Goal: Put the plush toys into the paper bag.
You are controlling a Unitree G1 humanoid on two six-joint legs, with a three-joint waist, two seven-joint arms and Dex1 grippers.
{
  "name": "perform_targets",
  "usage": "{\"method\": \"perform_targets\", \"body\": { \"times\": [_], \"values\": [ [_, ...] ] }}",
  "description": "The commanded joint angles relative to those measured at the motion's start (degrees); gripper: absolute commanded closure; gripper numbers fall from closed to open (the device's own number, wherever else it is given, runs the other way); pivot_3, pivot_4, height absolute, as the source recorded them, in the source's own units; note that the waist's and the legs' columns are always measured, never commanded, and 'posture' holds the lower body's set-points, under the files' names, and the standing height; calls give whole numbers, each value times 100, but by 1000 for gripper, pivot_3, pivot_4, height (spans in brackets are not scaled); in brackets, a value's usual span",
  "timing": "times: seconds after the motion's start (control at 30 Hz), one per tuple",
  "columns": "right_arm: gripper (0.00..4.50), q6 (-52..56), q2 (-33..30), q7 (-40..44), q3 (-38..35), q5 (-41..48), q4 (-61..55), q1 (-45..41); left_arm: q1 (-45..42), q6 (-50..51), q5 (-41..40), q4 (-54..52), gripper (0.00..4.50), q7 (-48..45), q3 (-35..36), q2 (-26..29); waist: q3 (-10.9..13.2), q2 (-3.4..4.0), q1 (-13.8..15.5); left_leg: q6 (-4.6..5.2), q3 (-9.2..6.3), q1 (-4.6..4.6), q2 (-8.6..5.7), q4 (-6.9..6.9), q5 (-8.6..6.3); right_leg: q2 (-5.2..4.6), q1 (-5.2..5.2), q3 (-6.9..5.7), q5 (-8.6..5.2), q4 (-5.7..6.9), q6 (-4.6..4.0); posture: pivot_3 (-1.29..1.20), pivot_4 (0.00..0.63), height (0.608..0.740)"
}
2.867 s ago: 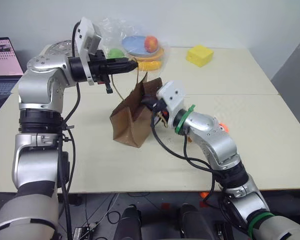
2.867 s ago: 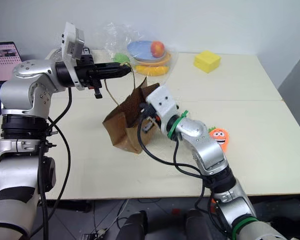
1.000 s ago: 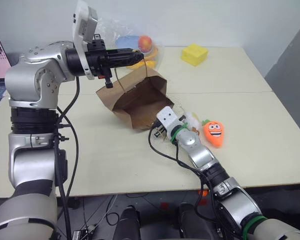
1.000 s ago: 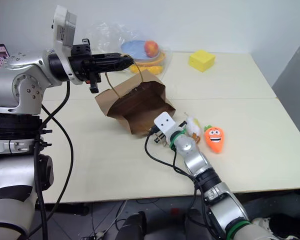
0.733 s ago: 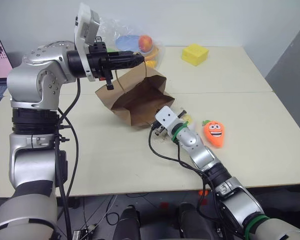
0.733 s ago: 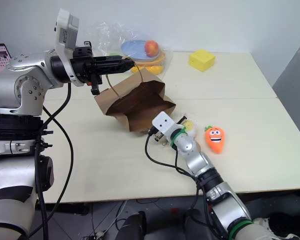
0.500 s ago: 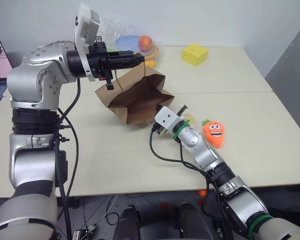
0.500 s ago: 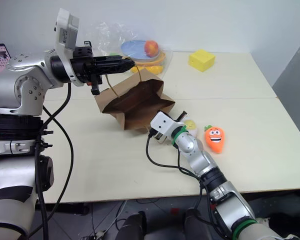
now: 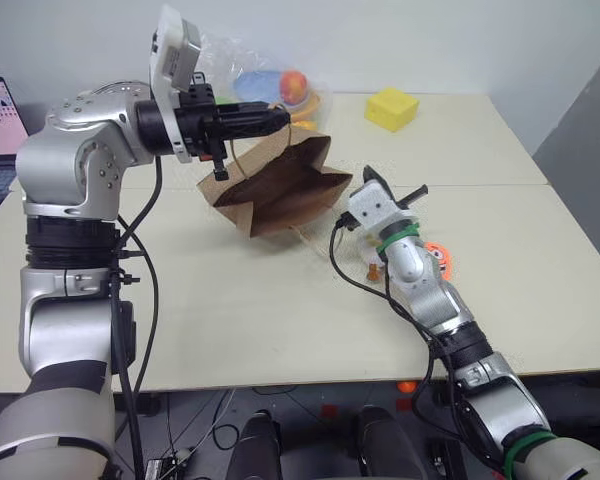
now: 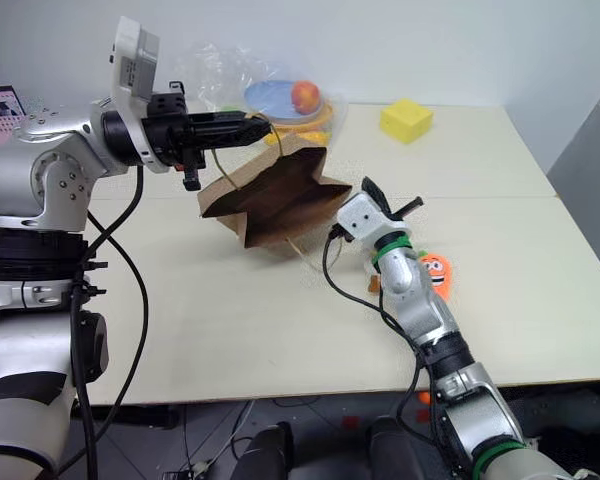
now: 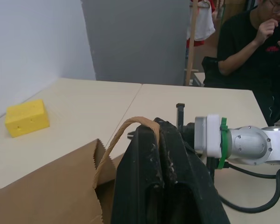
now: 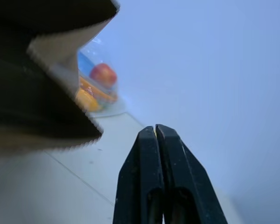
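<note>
Since a second ago the right gripper (image 10: 372, 188) has lifted off the bench and swung out to the side of the bag's mouth, its fingers pressed together and empty. The egg-like plush toy that lay beside it then now sits hidden behind that forearm; only an orange foot (image 9: 372, 271) peeks out below it. The carrot plush toy (image 10: 436, 271) lies on the bench (image 10: 280, 330) just below and behind the right gripper, half covered by the arm. The paper bag (image 9: 275, 190) hangs tilted, mouth toward the right gripper, with its loop handle (image 11: 123, 135) pinched in the shut left gripper (image 9: 275, 120). By the look of it neither toy is in the bag yet, so both placements remain. Beyond the left gripper sit wrapped fruit (image 9: 295, 88) and a yellow block (image 9: 392, 108).
</note>
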Motion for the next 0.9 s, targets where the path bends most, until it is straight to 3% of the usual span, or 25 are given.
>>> {"method": "perform_targets", "body": {
  "times": [0.03, 0.1, 0.2, 0.47, 0.57, 0.77, 0.9],
  "values": [
    [4465, 1395, 87, 755, -421, 842, -1416, 536, -58, -77, -29, -142, 4500, -8, 59, 67, 0, 1, 2, 0, 0, -1, 0, 0, 0, -1, 1, 0, 0, -1, 0, 0, 150, 740],
    [4465, 2271, 190, 942, -579, 1164, -2029, 863, -12, -78, -30, -173, 4500, -17, 42, 59, 0, 1, 3, 0, 2, 0, -1, 1, 0, -1, 1, 1, 0, 0, 0, 0, 150, 740],
    [3933, 3220, 262, 1110, -716, 1507, -2620, 1115, 18, -91, -20, -199, 4500, -43, 8, 45, 1, 2, -1, 0, 1, 1, 0, 3, 0, 0, 1, 1, 0, 4, -1, 0, 150, 740],
    [962, 3986, 398, 997, -482, 1544, -2687, 1168, -40, -121, -3, -111, 4500, -70, -29, 7, 1, 2, -10, 5, 10, 2, 0, 13, 4, 0, -1, 8, -1, 2, 0, 0, 150, 740],
    [57, 4428, 629, 911, -533, 1704, -2585, 1080, -58, -102, -8, -104, 4500, -69, -30, 13, 1, 2, -4, 5, 10, 1, 0, 12, 4, 0, -2, 8, -1, 0, 0, 0, 150, 740],
    [57, 4652, 446, 881, -427, 1621, -2381, 1104, -31, -75, -16, -151, 4500, -62, -23, 32, 1, 2, -3, 5, 10, 1, 0, 11, 4, -1, -2, 8, -1, 0, 0, 0, 150, 740],
    [969, 4369, 123, 990, -294, 1568, -2432, 1172, 40, -56, -33, -210, 4500, -27, -3, 33, 1, 2, -3, 5, 10, 1, 0, 11, 4, 0, -2, 8, -1, 0, 0, 0, 150, 740]
  ]
}}
